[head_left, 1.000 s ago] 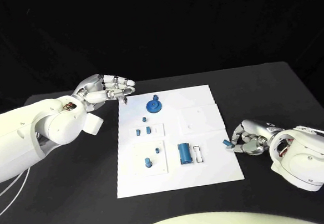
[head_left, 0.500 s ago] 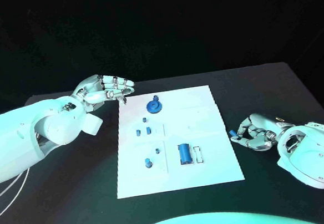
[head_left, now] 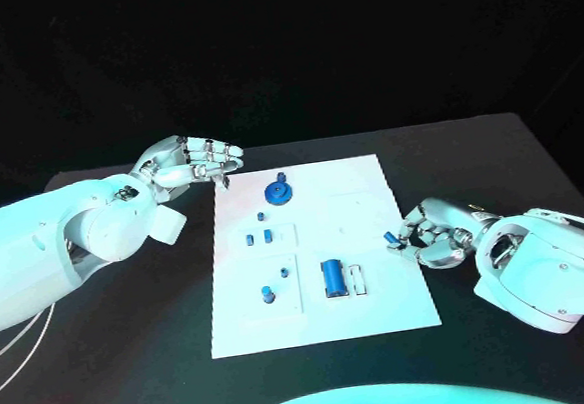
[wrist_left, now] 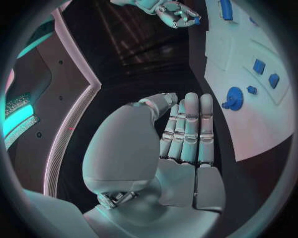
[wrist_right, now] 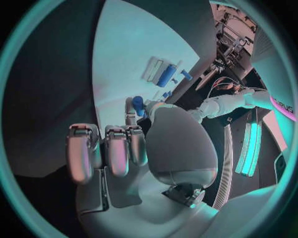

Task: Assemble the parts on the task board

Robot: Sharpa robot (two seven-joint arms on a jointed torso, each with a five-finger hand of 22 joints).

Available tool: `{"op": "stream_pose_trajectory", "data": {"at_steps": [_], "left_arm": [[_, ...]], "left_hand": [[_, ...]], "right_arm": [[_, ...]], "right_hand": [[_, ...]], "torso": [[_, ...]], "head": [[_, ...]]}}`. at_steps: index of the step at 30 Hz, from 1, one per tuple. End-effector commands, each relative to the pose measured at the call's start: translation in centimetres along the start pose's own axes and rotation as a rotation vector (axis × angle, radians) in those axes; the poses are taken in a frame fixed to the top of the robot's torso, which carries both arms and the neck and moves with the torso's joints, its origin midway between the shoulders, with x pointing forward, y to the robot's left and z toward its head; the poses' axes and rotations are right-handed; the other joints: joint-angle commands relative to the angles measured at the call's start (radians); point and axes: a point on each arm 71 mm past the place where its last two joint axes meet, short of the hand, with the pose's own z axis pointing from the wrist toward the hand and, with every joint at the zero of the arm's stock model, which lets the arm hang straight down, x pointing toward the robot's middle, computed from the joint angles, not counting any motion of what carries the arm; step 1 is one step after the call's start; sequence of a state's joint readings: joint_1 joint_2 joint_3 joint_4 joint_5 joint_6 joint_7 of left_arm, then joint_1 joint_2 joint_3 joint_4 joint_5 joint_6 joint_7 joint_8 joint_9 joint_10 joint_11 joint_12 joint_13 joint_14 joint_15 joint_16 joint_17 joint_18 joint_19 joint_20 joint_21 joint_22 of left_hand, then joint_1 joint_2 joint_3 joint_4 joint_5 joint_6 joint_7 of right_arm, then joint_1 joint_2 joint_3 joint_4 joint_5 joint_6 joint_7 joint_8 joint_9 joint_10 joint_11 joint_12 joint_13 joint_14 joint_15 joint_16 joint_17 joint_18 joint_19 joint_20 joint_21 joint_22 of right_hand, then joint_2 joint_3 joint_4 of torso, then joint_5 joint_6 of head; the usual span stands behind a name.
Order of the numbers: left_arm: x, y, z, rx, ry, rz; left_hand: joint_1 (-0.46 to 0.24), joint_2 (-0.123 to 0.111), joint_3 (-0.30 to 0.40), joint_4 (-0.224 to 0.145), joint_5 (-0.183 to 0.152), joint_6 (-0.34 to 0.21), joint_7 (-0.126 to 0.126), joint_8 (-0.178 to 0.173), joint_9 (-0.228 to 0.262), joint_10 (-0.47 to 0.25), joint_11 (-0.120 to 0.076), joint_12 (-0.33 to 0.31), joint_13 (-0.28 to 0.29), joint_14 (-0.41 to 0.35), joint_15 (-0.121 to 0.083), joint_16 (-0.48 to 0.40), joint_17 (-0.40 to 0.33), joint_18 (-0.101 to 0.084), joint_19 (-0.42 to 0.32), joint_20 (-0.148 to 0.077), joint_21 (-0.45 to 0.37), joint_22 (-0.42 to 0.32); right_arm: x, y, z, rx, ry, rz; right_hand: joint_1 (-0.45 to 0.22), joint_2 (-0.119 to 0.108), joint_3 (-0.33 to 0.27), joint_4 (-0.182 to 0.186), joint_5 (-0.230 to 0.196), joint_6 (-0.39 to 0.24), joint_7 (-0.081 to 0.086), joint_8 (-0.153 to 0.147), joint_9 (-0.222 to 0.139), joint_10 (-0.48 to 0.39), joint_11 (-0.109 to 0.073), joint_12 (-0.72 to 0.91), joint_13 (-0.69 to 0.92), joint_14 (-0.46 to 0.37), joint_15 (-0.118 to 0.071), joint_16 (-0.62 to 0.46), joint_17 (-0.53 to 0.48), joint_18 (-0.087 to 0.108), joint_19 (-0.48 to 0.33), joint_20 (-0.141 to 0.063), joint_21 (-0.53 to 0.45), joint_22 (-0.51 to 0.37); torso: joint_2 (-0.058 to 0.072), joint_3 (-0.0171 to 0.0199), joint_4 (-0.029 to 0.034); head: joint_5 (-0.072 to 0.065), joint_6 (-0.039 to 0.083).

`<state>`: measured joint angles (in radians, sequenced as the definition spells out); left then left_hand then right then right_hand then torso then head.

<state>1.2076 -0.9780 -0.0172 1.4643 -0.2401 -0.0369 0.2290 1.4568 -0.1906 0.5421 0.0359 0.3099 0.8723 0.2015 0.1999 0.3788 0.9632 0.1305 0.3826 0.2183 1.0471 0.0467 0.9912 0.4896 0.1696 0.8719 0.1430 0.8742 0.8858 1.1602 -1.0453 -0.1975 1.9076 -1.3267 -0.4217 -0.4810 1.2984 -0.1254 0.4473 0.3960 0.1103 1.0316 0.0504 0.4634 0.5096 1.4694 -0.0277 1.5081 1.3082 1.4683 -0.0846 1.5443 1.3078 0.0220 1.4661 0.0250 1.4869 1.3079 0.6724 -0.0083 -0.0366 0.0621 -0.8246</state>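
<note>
Two hands flank the board [head_left: 379, 312] on the bench [head_left: 141, 383]. Right hand [head_left: 434, 234], at the board's right edge, pinches a small blue part [head_left: 390, 238] in its fingers [wrist_right: 127, 144]. Left hand [head_left: 197, 160] hovers off the board's far left corner, fingers [wrist_left: 186, 131] curled in, grasping nothing. A blue disc [head_left: 278, 193], cylinder [head_left: 332, 275] and small pegs [head_left: 257, 237] sit on the board.
</note>
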Motion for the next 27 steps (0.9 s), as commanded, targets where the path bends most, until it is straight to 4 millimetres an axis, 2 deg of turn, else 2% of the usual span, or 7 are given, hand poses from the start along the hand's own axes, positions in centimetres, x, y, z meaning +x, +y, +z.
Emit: {"op": "stream_pose_trajectory", "data": {"at_steps": [1,5,10,20,21,23,27], "left_arm": [[0.3,-0.1,0.1,0.008,0.013,-0.012],[0.3,-0.1,0.1,0.008,0.014,-0.013],[0.3,-0.1,0.1,0.007,0.014,-0.013],[0.3,-0.1,0.1,0.007,0.016,-0.014],[0.3,-0.1,0.0,0.006,0.016,-0.014],[0.3,-0.1,0.0,0.006,0.015,-0.014],[0.2,-0.1,0.0,0.005,0.013,-0.016]], "left_hand": [[-0.005,0.004,0.005,-0.001,0.003,-0.001,0.0,0.003,-0.002,-0.006,0.003,0.006,-0.002,-0.003,0.006,-0.007,0.001,0.015,-0.006,0.002,-0.003,-0.001],[-0.005,0.004,0.005,-0.001,0.003,-0.001,0.0,0.003,-0.002,-0.006,0.003,0.006,-0.002,-0.003,0.006,-0.007,0.001,0.015,-0.006,0.002,-0.003,-0.001],[-0.005,0.004,0.005,-0.001,0.003,-0.001,0.0,0.003,-0.002,-0.006,0.003,0.006,-0.002,-0.003,0.006,-0.007,0.001,0.015,-0.006,0.002,-0.003,-0.001],[-0.005,0.004,0.005,-0.001,0.003,-0.001,0.0,0.003,-0.002,-0.006,0.003,0.006,-0.002,-0.003,0.006,-0.007,0.001,0.015,-0.006,0.002,-0.003,-0.001],[-0.005,0.004,0.005,-0.001,0.003,-0.001,0.0,0.003,-0.002,-0.006,0.003,0.006,-0.002,-0.003,0.006,-0.007,0.001,0.015,-0.006,0.002,-0.003,-0.001],[-0.005,0.004,0.005,-0.001,0.003,-0.001,0.0,0.003,-0.002,-0.006,0.003,0.006,-0.002,-0.003,0.006,-0.007,0.001,0.015,-0.006,0.002,-0.003,-0.001],[-0.012,0.01,0.006,0.003,0.003,-0.002,0.001,0.003,-0.002,-0.008,0.004,0.007,-0.003,-0.003,0.008,-0.007,0.002,0.014,-0.005,0.003,-0.005,-0.002]], "right_arm": [[1.4,0.7,0.4,0.008,0.109,0.044],[2.2,1.4,0.8,0.013,0.137,0.055],[2.8,2.1,1.2,0.018,0.151,0.061],[4.2,3.3,1.7,0.011,0.204,0.054],[4.3,3.3,1.8,0.013,0.211,0.051],[4.5,3.2,1.8,0.018,0.223,0.045],[4.9,3.1,1.9,0.027,0.228,0.025]], "right_hand": [[-0.016,0.002,0.129,-0.117,-0.007,-0.004,0.0,0.003,0.002,0.073,0.005,-0.005,0.228,0.09,-0.001,0.001,0.206,-0.005,0.083,-0.002,-0.008,0.241],[-0.038,0.003,0.134,-0.112,-0.009,-0.004,0.001,0.004,0.002,0.072,0.007,-0.007,0.227,0.09,0.001,0.001,0.205,-0.004,0.081,-0.001,-0.012,0.239],[-0.086,0.002,0.136,-0.108,-0.013,-0.002,0.002,0.005,0.002,0.072,0.008,-0.007,0.228,0.09,0.003,0.0,0.204,-0.004,0.081,0.001,-0.013,0.239],[-0.149,-0.008,0.13,-0.107,-0.014,0.0,0.003,0.005,0.0,0.072,0.008,-0.009,0.227,0.09,0.003,-0.001,0.202,-0.003,0.08,0.002,-0.02,0.238],[-0.155,-0.009,0.129,-0.107,-0.01,0.001,0.003,0.005,-0.001,0.071,0.008,-0.01,0.227,0.089,0.003,-0.002,0.201,-0.003,0.079,0.002,-0.021,0.237],[-0.186,-0.013,0.111,-0.11,0.056,0.003,0.003,0.006,0.0,0.071,0.008,-0.01,0.227,0.089,0.003,-0.002,0.201,-0.002,0.079,0.002,-0.023,0.237],[-0.19,-0.012,0.108,-0.109,0.06,0.003,0.003,0.006,-0.001,0.071,0.008,-0.011,0.227,0.089,0.003,-0.002,0.201,-0.002,0.079,0.002,-0.023,0.237]], "torso": [[0.001,-0.0007,-0.0002],[0.001,0.0001,0.0012],[0.001,-0.0002,-0.0006],[0.001,0.0005,0.0],[0.001,0.0004,-0.0001],[0.001,0.0003,-0.0003],[0.001,0.001,-0.0007]], "head": [[-0.001,-0.001],[-0.002,-0.003],[-0.003,-0.006],[-0.003,-0.012],[-0.002,-0.013],[-0.001,-0.015],[0.0,-0.016]]}}
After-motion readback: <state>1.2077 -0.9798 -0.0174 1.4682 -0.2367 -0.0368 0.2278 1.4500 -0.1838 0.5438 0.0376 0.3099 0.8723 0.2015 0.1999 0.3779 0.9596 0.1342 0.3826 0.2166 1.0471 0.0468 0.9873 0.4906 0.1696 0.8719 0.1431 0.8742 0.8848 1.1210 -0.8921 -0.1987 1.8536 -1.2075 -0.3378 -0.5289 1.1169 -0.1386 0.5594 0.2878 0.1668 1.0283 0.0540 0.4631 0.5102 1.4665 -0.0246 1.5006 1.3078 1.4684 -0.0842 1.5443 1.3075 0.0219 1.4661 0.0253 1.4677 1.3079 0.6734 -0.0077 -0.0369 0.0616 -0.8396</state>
